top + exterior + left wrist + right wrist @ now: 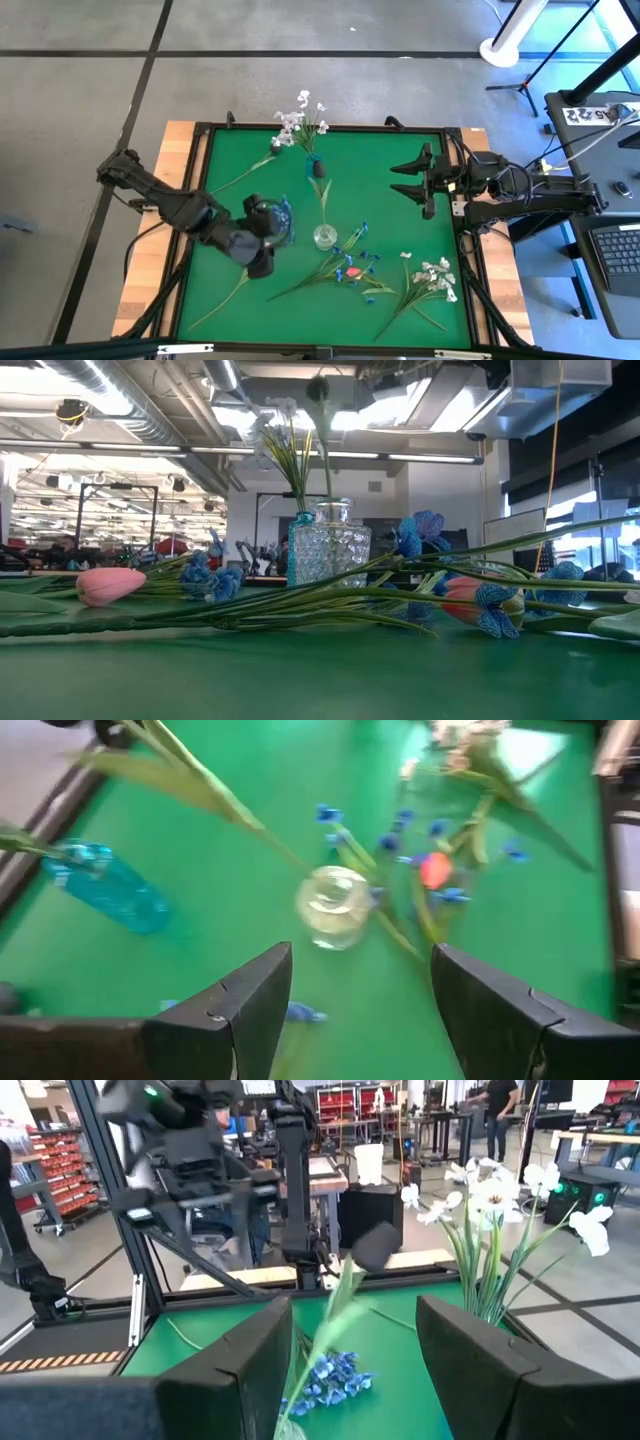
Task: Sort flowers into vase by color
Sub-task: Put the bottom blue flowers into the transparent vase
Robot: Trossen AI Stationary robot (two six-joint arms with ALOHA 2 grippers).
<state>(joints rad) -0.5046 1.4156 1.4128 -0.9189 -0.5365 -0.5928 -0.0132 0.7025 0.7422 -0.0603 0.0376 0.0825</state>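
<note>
A clear glass vase [324,237] stands mid-table and holds a long stem with a dark bud [318,168]. Behind it, a small teal vase [105,885] holds white blossoms [300,120]. My left gripper [280,232] hovers open just left of the clear vase [330,905]. Small blue blossoms [286,218] show right at its fingers; I cannot tell whether their stem stands in the vase. A pink bud [352,270], blue sprigs [360,255] and a white sprig [436,276] lie flat near the table's front. My right gripper [405,178] waits open above the right side.
Two tulips lie on the mat, a dark one at the far left [240,175] and a pink one at the near left [225,300]. A black frame [330,128] borders the green mat. The loose sprigs crowd the near right quarter.
</note>
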